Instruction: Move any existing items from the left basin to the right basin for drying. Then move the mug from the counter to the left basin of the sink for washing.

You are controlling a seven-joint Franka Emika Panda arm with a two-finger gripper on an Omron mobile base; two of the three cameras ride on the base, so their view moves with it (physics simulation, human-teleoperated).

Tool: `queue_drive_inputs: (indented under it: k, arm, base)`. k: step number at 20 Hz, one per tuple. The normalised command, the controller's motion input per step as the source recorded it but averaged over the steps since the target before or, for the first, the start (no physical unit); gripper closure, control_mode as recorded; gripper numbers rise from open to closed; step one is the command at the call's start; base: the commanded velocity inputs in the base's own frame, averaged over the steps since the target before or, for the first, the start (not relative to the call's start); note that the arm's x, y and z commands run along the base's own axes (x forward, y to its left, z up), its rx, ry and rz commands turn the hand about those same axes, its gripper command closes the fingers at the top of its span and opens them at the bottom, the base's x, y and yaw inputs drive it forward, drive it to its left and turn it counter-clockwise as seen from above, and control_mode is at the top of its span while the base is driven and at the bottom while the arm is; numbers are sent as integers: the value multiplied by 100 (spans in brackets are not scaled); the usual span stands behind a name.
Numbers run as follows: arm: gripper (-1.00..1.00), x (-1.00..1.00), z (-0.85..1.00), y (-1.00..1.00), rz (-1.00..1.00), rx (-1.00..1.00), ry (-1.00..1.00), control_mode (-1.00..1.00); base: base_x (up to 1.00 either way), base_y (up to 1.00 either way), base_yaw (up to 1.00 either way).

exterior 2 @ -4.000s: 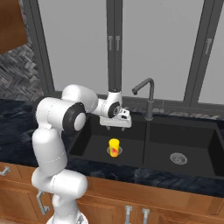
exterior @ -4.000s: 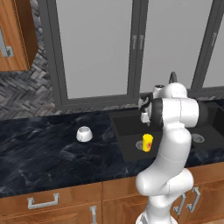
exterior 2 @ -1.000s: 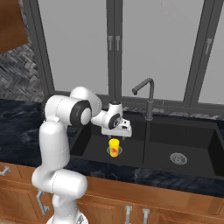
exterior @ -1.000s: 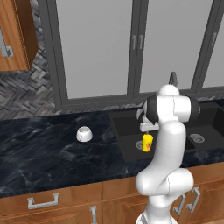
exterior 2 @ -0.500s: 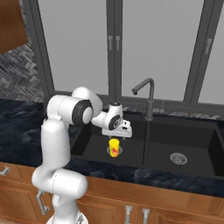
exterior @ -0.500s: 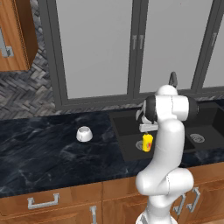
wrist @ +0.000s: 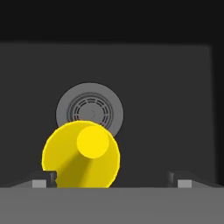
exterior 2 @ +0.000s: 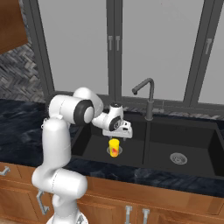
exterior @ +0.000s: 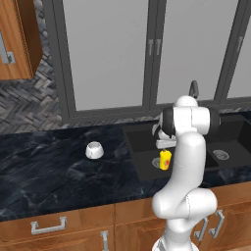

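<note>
Arm point(exterior 2: 59, 131): glossy white rounded links, dark grey joint bands, bulbous base segment, white hand block, small dark finger tips.

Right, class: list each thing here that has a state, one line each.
yellow cup: upright in the left basin, on its drain, not gripped.
gripper: fingers open, just above the cup.
white mug: upright on the counter.
right basin: empty.
faucet: no water running.
</note>
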Motion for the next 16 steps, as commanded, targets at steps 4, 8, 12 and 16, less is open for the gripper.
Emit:
queue_drive_inputs:
  k: [4, 8, 12, 16]
  arm:
    - [-100, 0, -10, 0, 0, 0, 0, -100]
    - [-100, 0, -10, 0, 0, 0, -1, -100]
    - [-100, 0, -10, -3, 0, 0, -1, -100]
    - [-100, 0, -10, -6, 0, 0, -2, -100]
  base:
    - [0, 0, 0]
    - [0, 0, 0]
    - [0, 0, 0]
    - [0, 0, 0]
